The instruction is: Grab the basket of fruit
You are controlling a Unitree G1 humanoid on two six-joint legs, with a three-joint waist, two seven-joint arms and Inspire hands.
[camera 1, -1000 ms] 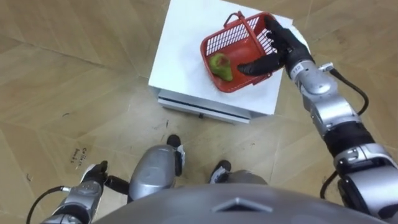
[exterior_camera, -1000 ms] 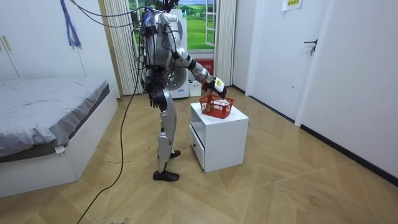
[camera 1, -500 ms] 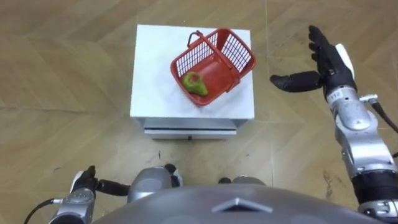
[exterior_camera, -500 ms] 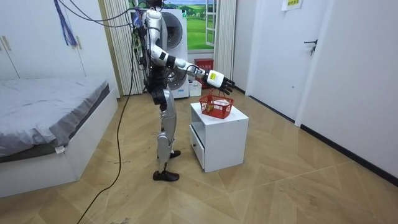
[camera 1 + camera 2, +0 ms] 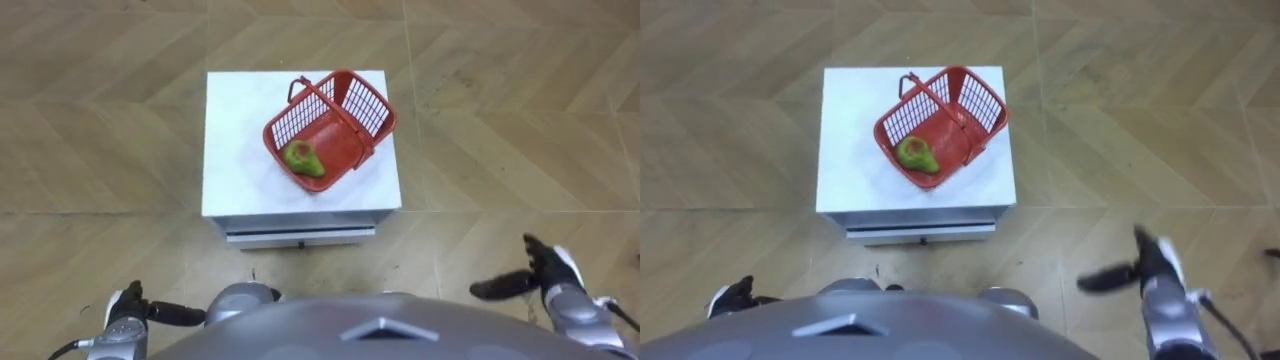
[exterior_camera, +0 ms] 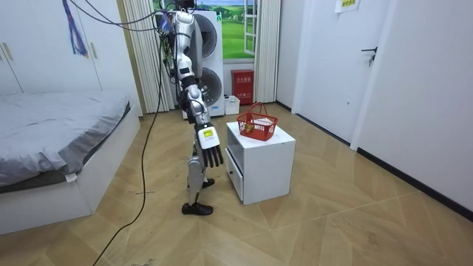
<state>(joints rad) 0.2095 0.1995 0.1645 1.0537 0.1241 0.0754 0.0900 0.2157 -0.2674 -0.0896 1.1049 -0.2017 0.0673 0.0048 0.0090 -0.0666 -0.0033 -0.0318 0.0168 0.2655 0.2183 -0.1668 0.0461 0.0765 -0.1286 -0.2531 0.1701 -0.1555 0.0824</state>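
The red plastic fruit basket [image 5: 342, 118] stands on the white cabinet top [image 5: 235, 150], its handle raised, with a green fruit [image 5: 303, 159] inside. Neither hand touches it. My right hand [image 5: 545, 275] hangs low at my right side, well short of the cabinet, fingers straight and open, holding nothing. In the room view that hand [image 6: 211, 155] hangs beside my thigh while the basket [image 6: 256, 125] rests on the cabinet [image 6: 262, 162]. My left hand [image 5: 125, 308] hangs at the lower left, relaxed and empty. The right eye view shows the basket [image 5: 945, 120] and the right hand [image 5: 1152, 266] the same way.
I stand upright just in front of the cabinet, whose drawer front [image 5: 300, 237] faces me. Wooden floor surrounds it. A bed [image 6: 59, 140] lies at the room view's left, a washing machine [image 6: 214, 81] stands behind me, and a door [image 6: 325, 66] is at the room view's right.
My right hand came off the basket's rim, swung out to the right, then dropped to my side. The basket stays on the cabinet. The eye views shifted as I straightened.
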